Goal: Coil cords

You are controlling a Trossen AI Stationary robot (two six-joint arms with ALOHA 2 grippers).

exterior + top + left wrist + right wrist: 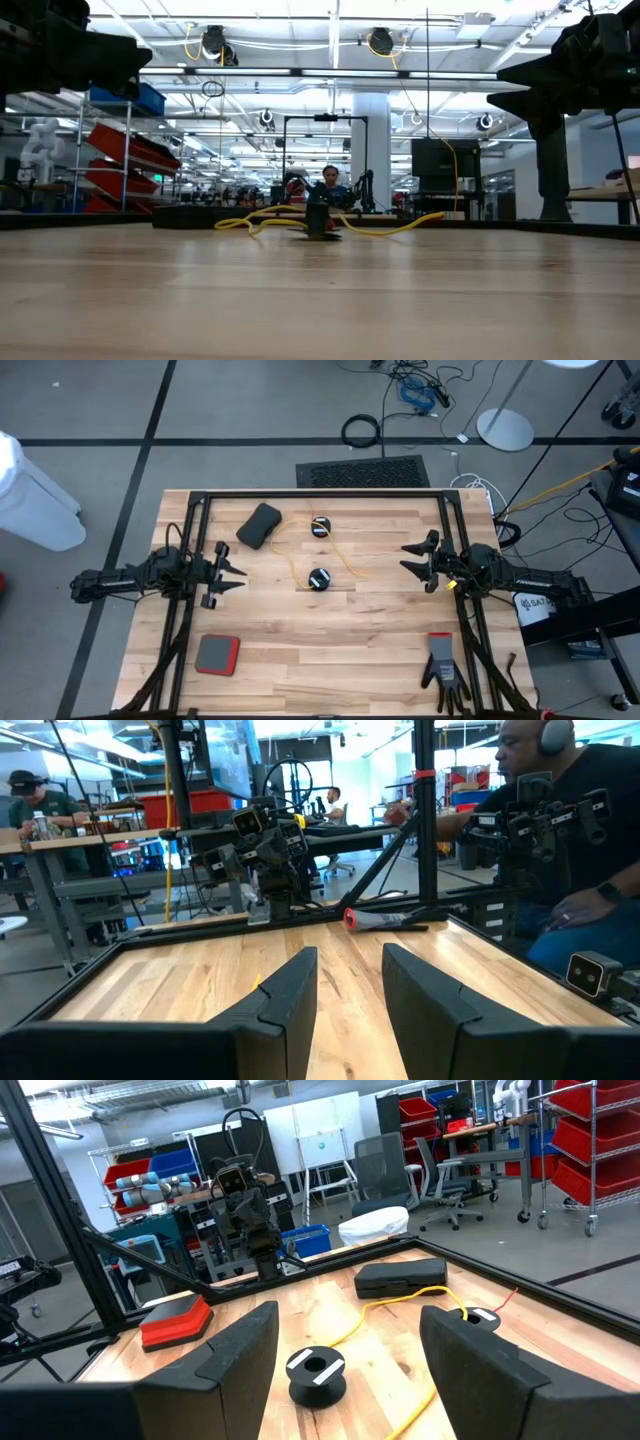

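Right jaws, spread wide, face near reel w/ yellow cord, worktop center; 2nd reel at 12 o'clock. Left jaws part-spread, empty, 9 o'clock. Pin reel, wind cord slowly.

table: pale wood, smooth, matt | yellow cord: glossy plastic | reel: black plastic

In the high view, the pale wooden bench lies bare across its lower middle, an open lane between both arms. Centre frame, two small round black reels and a thin yellow cord block the way. A flat black case sits upper left, a red-and-grey pad lower left, a black glove lower right.
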